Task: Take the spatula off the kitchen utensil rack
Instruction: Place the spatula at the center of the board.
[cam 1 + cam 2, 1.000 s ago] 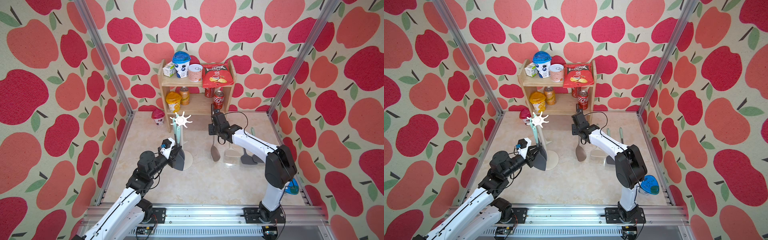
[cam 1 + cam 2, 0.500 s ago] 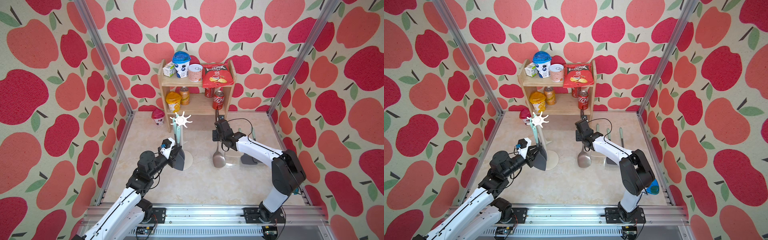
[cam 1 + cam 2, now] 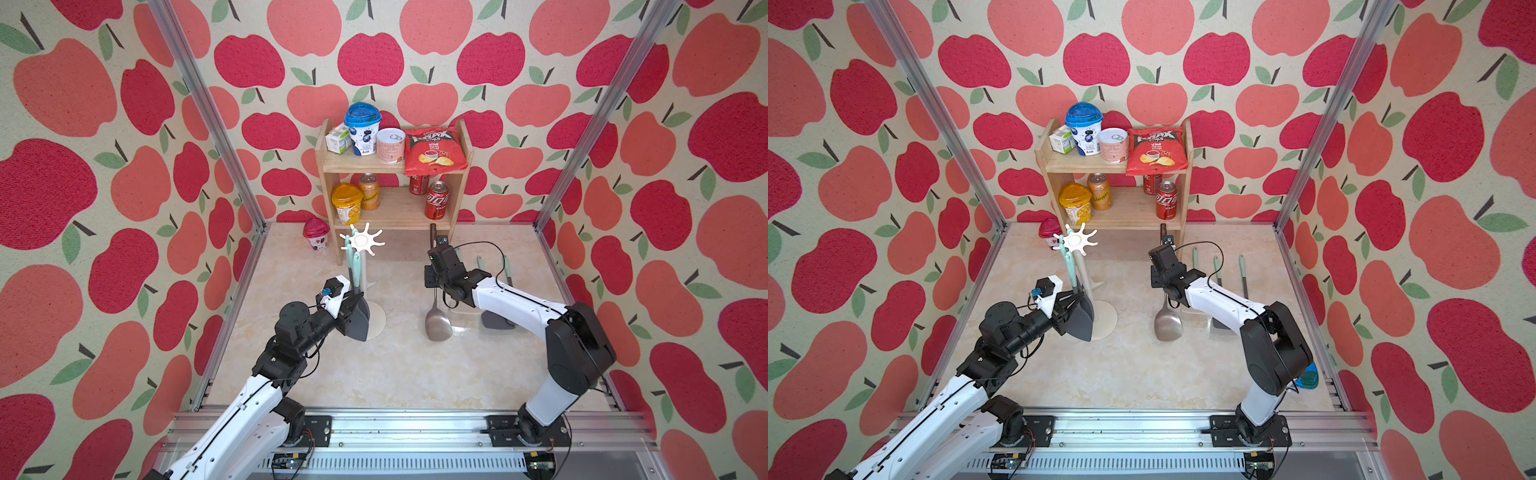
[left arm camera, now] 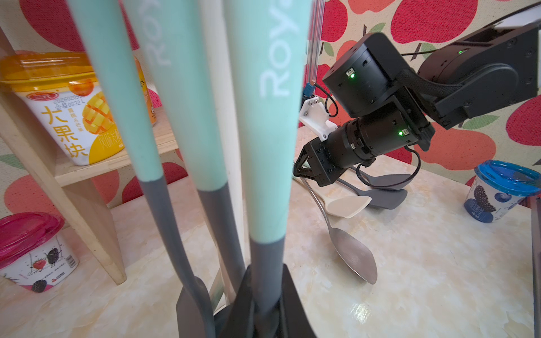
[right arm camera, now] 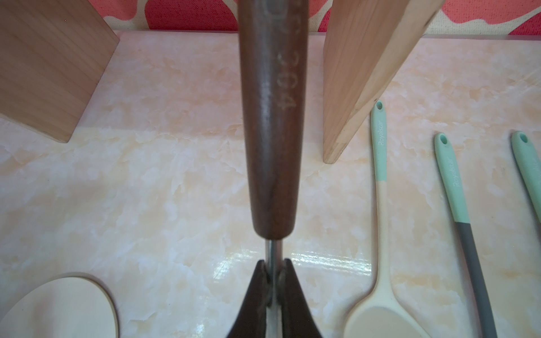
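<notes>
Steel spatula comes down off the stand: the right fingers (image 5: 254,295) clamp shut on the thin metal shank of the steel spatula (image 3: 437,326), just below its dark wooden handle (image 5: 272,131). The tool is clear of the kitchen utensil rack (image 3: 361,242) and well apart from it, on the robot's right. The spatula's long axis runs front to back. Its handle is raised and points toward the wooden shelf (image 3: 395,210), and its blade slants down toward the front rail (image 3: 415,428), the tip meeting the surface (image 3: 395,374) as far as the left wrist view shows. Across the workspace, the left fingers (image 4: 292,307) are closed around the grey neck of a mint-handled utensil (image 4: 263,146), one of three hanging from the rack's white crown. That grip looks like a brace for the stand rather than a lift. The removal itself appears done, and what remains is judged to be a lay-down. The right arm, the only one on the tool, would need to lower the handle end along that same front-to-back line, near the cream spoon (image 5: 377,322) lying on the surface, before letting go
</notes>
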You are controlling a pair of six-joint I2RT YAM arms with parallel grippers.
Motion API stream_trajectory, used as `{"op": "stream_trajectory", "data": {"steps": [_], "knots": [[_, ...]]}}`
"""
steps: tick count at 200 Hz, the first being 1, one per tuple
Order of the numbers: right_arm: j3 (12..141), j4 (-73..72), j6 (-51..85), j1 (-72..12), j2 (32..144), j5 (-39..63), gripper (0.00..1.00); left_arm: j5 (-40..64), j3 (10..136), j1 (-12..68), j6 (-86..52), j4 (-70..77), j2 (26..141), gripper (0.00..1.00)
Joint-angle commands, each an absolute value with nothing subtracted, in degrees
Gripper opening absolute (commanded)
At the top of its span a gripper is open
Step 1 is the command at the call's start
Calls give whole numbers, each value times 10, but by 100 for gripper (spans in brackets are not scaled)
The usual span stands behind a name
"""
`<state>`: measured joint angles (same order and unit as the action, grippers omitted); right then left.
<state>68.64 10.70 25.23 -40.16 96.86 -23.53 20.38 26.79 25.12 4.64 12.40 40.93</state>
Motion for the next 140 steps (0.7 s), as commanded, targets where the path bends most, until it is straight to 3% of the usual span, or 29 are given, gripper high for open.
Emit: {"op": "stream_trajectory", "data": {"steps": [1, 140], "knots": [[676, 94, 266, -410, 957, -247, 0, 218, 246, 252, 59, 33, 422, 0], [658, 81, 273, -413, 973, -244, 0, 214, 240, 252, 60, 34, 416, 0]]}}
